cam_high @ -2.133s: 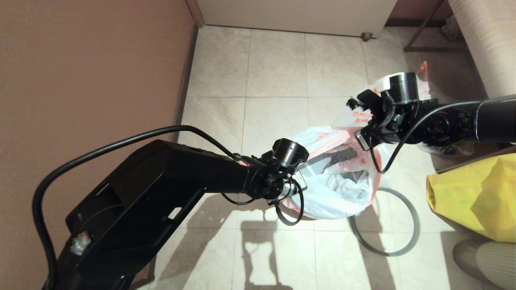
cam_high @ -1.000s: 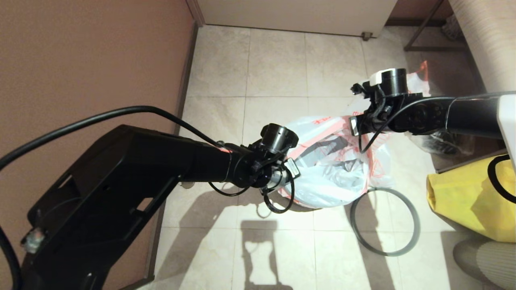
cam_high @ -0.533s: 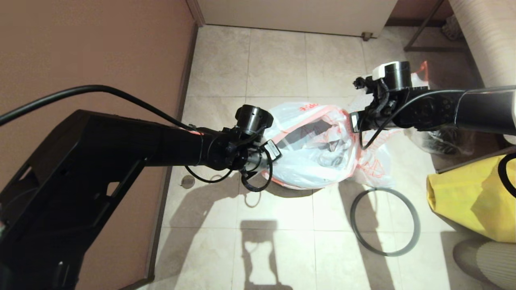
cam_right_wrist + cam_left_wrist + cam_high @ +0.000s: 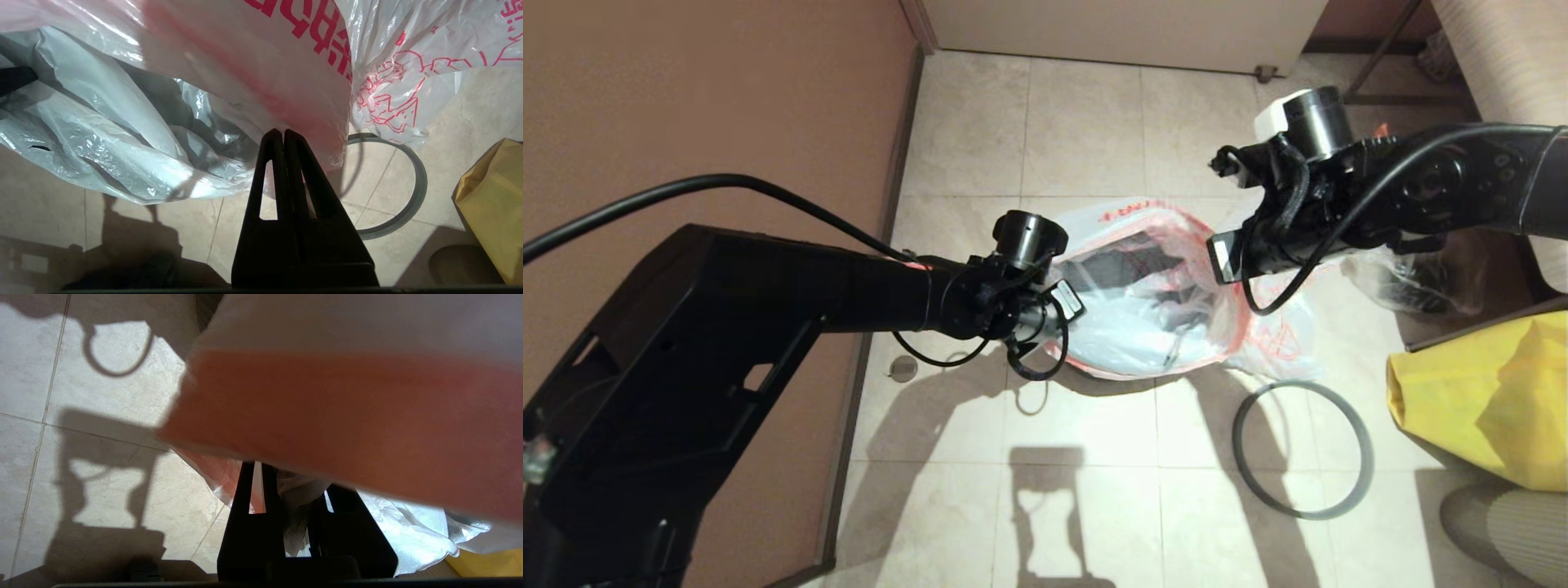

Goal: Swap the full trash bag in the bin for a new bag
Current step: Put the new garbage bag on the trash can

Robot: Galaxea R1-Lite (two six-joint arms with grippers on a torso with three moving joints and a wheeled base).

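The new bag (image 4: pixel 1143 294) sits at the centre of the head view, its red-edged mouth stretched open between the two arms; the dark shape inside it cannot be made out for certain. The left gripper (image 4: pixel 296 486) pinches bunched plastic of the bag's left edge. The right gripper (image 4: pixel 284 136) has its fingers pressed together on the film of the right edge. At the left of the frame the brown wall (image 4: pixel 711 114) runs close beside the left arm, with only a narrow strip of tiled floor (image 4: pixel 1078 131) between wall and bag. Bare tiles lie open toward the top and bottom of the frame. At lower right the grey ring rim (image 4: pixel 1303 449) lies flat on the floor, just beside the bag, and a yellow bag (image 4: pixel 1478 400) fills the right edge.

Only the right wrist view shows the cat drawing and red print clearly. In the left wrist view the red handle band crosses the middle and right of the frame.
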